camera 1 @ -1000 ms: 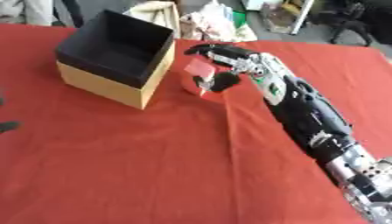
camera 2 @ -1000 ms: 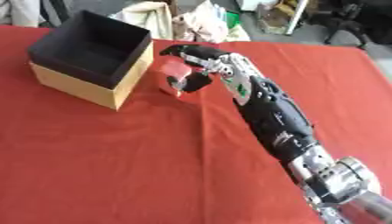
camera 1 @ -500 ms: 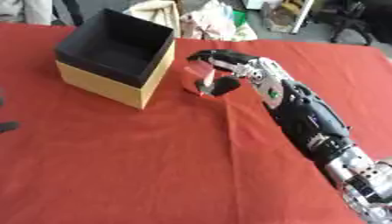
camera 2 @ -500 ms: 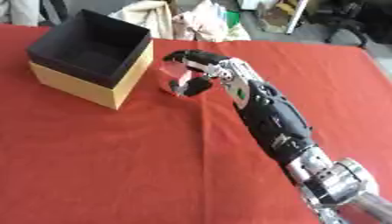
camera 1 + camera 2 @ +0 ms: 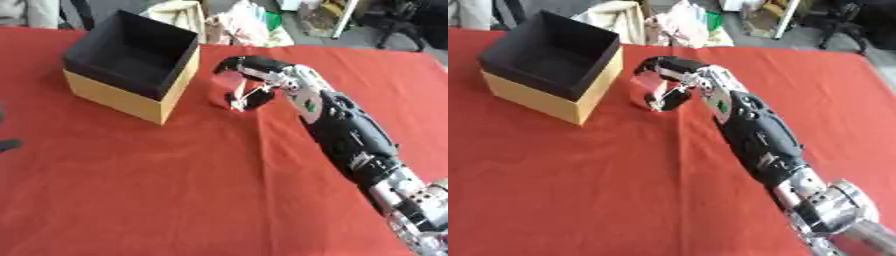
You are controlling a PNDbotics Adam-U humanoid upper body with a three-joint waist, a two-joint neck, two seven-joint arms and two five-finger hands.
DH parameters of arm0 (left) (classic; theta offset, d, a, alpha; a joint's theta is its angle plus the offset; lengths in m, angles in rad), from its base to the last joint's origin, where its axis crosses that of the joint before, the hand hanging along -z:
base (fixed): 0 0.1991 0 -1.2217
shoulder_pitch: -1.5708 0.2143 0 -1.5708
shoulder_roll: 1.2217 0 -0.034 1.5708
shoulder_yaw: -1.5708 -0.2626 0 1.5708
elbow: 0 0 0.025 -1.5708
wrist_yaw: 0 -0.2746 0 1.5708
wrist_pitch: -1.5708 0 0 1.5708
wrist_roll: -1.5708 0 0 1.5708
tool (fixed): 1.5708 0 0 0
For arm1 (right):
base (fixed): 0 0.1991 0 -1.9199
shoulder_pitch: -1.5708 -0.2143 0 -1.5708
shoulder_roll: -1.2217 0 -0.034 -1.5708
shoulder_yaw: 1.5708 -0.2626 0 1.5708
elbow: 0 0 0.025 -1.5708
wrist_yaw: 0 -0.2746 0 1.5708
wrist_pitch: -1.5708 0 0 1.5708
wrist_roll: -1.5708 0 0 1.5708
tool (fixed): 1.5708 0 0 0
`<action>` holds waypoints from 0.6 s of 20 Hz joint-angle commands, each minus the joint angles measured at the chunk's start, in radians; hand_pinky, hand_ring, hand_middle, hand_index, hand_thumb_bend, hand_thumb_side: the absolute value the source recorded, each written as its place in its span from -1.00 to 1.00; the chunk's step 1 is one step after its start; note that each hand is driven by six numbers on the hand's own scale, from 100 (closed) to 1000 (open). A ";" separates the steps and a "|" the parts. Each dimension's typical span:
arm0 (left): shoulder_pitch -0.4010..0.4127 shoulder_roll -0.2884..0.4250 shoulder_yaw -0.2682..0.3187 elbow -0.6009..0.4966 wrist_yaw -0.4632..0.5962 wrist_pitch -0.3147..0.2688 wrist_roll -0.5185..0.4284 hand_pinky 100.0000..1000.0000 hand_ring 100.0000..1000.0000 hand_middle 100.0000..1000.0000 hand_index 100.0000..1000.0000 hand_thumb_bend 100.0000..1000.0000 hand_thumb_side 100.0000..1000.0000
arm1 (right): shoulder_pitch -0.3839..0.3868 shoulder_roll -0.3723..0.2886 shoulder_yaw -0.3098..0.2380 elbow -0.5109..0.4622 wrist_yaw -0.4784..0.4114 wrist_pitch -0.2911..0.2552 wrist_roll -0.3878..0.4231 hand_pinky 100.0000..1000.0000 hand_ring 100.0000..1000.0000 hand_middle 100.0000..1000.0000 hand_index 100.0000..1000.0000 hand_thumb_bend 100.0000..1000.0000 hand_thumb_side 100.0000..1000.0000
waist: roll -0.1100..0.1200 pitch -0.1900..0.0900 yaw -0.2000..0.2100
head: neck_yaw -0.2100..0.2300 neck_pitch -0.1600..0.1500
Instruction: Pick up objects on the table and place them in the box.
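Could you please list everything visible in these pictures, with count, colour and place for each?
Box: one, black inside with tan outer walls, open at the top, far left part of the table.
Small object: one, red, just right of the box, inside the curled fingers of the right hand; its shape cannot be made out.
Tablecloth: one, red, covering the whole table.
Bags and clutter: several, pale and mixed colours, beyond the table's far edge.
Dark shape: one, at the left edge of the left eye view; unclear what it is.
Right hand: one, black and silver, reaching in from the lower right, curled round the small object.
Left hand: not identifiable.
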 commanded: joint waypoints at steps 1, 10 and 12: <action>-0.011 0.005 0.003 -0.013 0.004 -0.001 0.001 0.57 1.00 0.81 0.80 -1.00 -0.36 | -0.008 -0.032 -0.010 -0.026 -0.002 0.007 -0.027 0.42 0.06 0.06 0.73 -1.00 -0.81 | 0.008 -0.016 -0.003 | -0.002 -0.009; -0.008 0.006 0.004 -0.014 0.008 -0.001 0.004 0.56 1.00 0.81 0.80 -1.00 -0.37 | -0.016 -0.080 -0.018 -0.106 -0.088 0.014 -0.059 0.44 0.11 -0.02 0.71 -1.00 -0.86 | 0.009 -0.028 -0.006 | -0.002 -0.007; -0.006 0.006 0.003 -0.013 0.009 0.000 0.004 0.56 1.00 0.81 0.80 -1.00 -0.37 | -0.018 -0.091 -0.020 -0.123 -0.108 0.017 -0.060 0.45 0.12 -0.02 0.71 -1.00 -0.87 | 0.008 -0.032 -0.006 | -0.003 -0.006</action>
